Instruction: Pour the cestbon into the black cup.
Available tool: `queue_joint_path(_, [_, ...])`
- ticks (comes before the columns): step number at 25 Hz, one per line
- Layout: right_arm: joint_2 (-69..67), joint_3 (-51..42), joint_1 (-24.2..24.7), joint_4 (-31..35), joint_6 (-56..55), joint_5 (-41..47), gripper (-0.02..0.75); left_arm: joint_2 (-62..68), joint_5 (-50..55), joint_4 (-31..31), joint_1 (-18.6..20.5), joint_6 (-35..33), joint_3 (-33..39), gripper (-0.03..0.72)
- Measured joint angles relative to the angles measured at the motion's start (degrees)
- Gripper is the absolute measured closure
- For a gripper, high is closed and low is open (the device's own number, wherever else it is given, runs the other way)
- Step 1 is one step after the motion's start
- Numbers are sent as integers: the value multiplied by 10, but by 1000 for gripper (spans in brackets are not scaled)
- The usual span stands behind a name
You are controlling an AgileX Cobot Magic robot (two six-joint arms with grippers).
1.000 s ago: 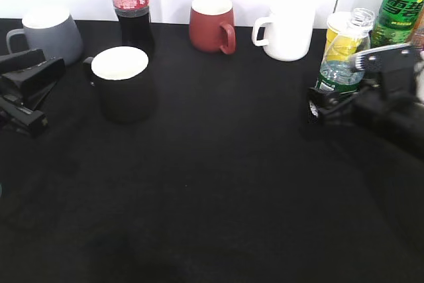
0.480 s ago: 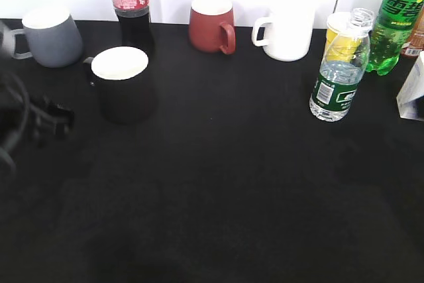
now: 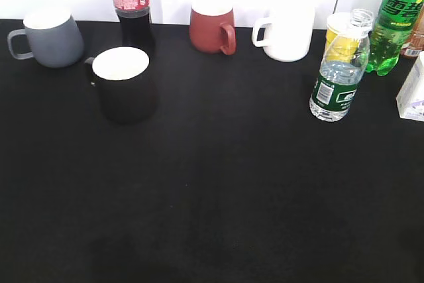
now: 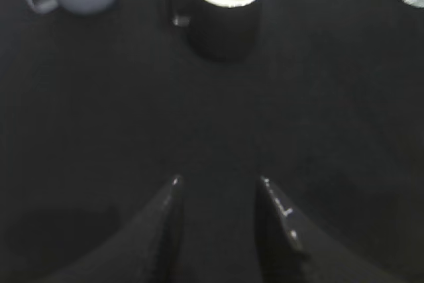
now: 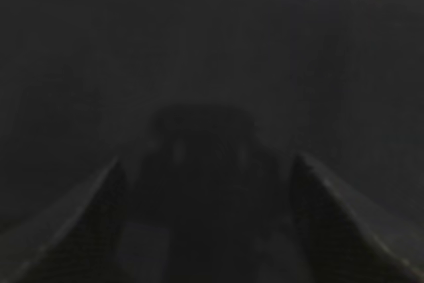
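Missing from exterior view: both wrist-view end effectors (image 4: 218, 190) (image 5: 205, 170), spread.

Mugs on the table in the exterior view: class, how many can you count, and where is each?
4. Grey mug back left; black cup in front of the cola bottle; red mug back centre; white mug to its right. None seems hidden.
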State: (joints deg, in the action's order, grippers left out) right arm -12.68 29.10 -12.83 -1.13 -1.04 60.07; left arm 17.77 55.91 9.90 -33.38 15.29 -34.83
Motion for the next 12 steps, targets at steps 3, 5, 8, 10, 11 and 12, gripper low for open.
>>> queue_joint_path(3, [28, -1, 0, -19, 0, -3, 163, -16, 1, -9, 0, -5, 32, 409])
queue_joint_path(5, [28, -1, 0, -22, 0, -3, 163, -16, -47, -18, 0, -6, 47, 409])
queue_joint_path(8, [28, -1, 0, -23, 0, -3, 164, -15, -174, -62, 0, -6, 106, 409])
queue_joint_path(10, [28, -1, 0, -24, 0, -3, 164, -15, -160, -64, 0, -6, 95, 409])
queue_joint_path(11, [28, -1, 0, -25, 0, -3, 164, -15, -124, -62, 0, -6, 76, 409])
queue_joint_path(12, [28, -1, 0, -25, 0, -3, 164, -15, -92, -60, 0, -6, 63, 409])
